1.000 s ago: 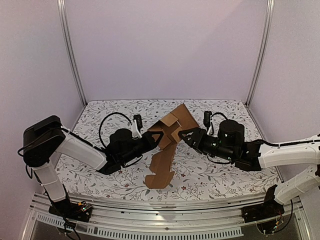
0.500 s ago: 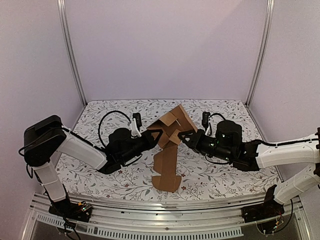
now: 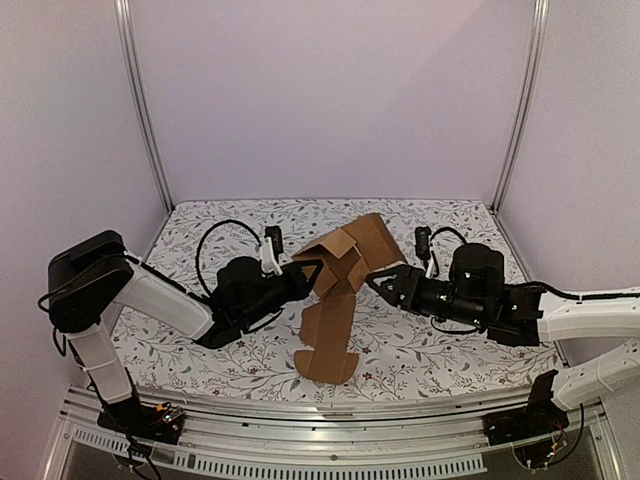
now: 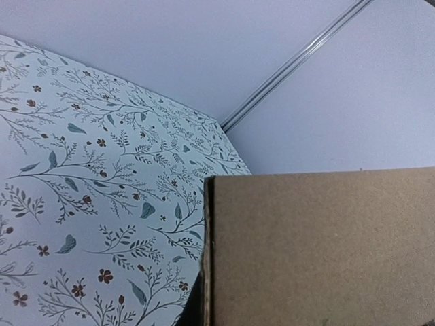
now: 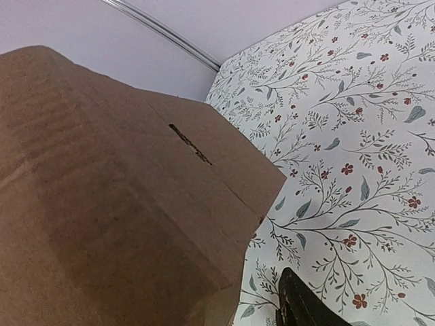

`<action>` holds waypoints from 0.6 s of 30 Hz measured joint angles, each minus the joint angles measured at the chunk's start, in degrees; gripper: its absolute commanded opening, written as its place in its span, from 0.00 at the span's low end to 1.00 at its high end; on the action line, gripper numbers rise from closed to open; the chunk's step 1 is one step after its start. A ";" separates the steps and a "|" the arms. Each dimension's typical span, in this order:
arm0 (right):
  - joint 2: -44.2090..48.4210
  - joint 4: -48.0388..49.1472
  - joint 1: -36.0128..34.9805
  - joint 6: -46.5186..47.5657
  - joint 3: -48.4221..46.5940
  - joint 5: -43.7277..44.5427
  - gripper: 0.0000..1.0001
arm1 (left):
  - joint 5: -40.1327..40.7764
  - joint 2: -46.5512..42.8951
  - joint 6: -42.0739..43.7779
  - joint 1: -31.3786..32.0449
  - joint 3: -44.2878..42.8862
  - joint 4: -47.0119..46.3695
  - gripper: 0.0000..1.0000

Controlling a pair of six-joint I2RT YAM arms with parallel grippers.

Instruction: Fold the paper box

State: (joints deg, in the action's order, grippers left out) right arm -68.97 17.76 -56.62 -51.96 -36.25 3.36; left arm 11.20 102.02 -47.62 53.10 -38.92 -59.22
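Paper box (image 3: 330,325) part-folded; long axis approx near-far, far end raised.

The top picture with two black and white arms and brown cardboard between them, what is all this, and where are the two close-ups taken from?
These are two robot arms bolted at the near edge of a flower-patterned table. A fixed camera above and behind them took the top picture. Each arm ends in a two-finger gripper, the left gripper and the right gripper, and a camera on each wrist took the close-ups. Between them is the paper box, a partly folded cardboard sheet: lower end on the table, upper part raised. Both grippers are at it, but whether either pinches it cannot be told.
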 measured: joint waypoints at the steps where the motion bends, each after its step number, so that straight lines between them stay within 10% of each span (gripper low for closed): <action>1: 1.46 -1.66 0.00 1.09 0.35 -0.44 0.59 | 0.04 0.00 0.39 -0.13 0.07 0.04 0.00; 18: 23.12 -39.89 0.00 24.11 -4.31 0.57 0.61 | -0.52 0.00 8.70 -2.49 0.50 2.12 0.00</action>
State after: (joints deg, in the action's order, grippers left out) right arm -45.84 -22.13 -56.62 -27.86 -40.56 3.92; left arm 10.68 102.02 -38.92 50.61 -38.41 -57.10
